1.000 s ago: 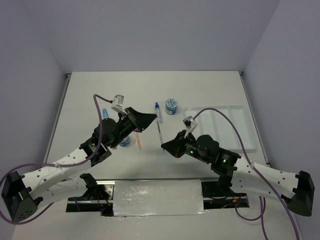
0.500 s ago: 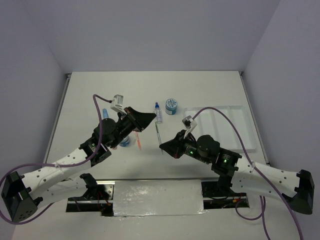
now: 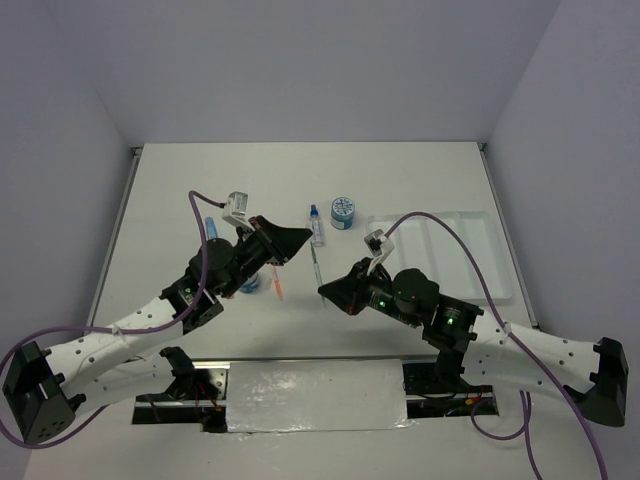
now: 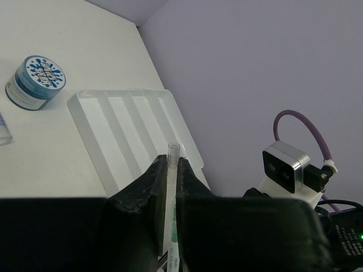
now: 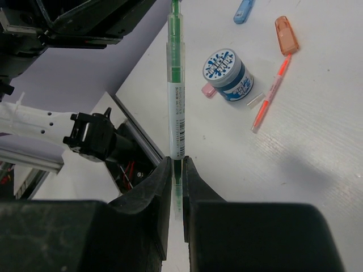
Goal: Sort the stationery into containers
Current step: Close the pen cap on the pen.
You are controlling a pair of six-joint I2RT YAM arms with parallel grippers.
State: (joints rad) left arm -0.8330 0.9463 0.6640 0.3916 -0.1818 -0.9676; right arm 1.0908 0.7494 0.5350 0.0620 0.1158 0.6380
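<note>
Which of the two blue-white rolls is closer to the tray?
The far roll by the small bottle, left of the tray; the other lies near the orange pen.

White perforated arms (image 3: 110,335), black wrists (image 3: 225,265), purple cables (image 3: 440,222)

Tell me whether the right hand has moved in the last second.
Yes, slightly: the right hand has shifted left, away from the white tray.

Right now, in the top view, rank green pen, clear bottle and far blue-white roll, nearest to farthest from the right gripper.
1. green pen: held in the right gripper.
2. clear bottle: just beyond.
3. far blue-white roll: farthest back, rightward.
</note>
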